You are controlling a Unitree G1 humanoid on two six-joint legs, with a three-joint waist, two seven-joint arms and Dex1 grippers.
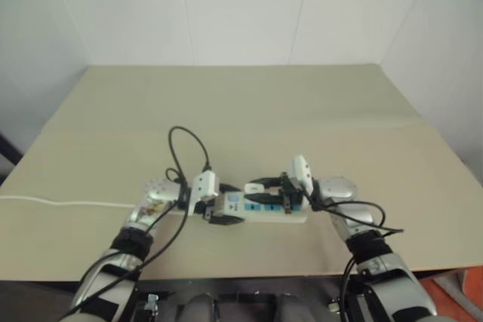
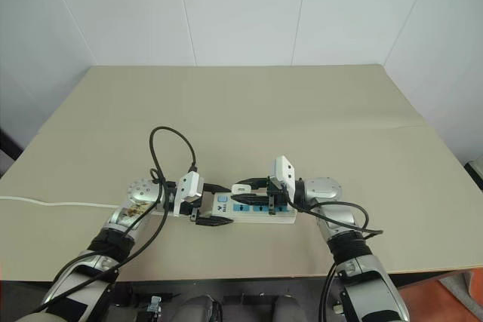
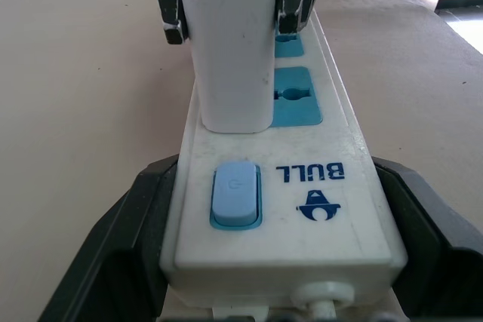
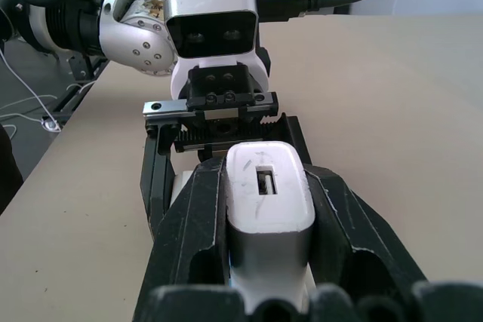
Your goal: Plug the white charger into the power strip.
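The power strip (image 2: 256, 210) lies flat on the beige tabletop (image 2: 249, 111), near its front edge, with its thin white cord (image 2: 45, 203) trailing off toward the robot's left. The left end effector (image 2: 215, 205) straddles the switch end of the strip, one black finger (image 3: 113, 239) along each long side, steadying the bar between them. In the left wrist view the pale blue switch (image 3: 235, 194) sits just by the "BULL" logo, with blue socket faces (image 3: 296, 97) beyond. The right end effector (image 4: 264, 216) is clenched on the white charger (image 3: 230, 43), gripping it on both flanks. The charger stands upright on top of the strip, its lower end meeting the strip's face just past the switch; whether its prongs are seated I cannot tell.
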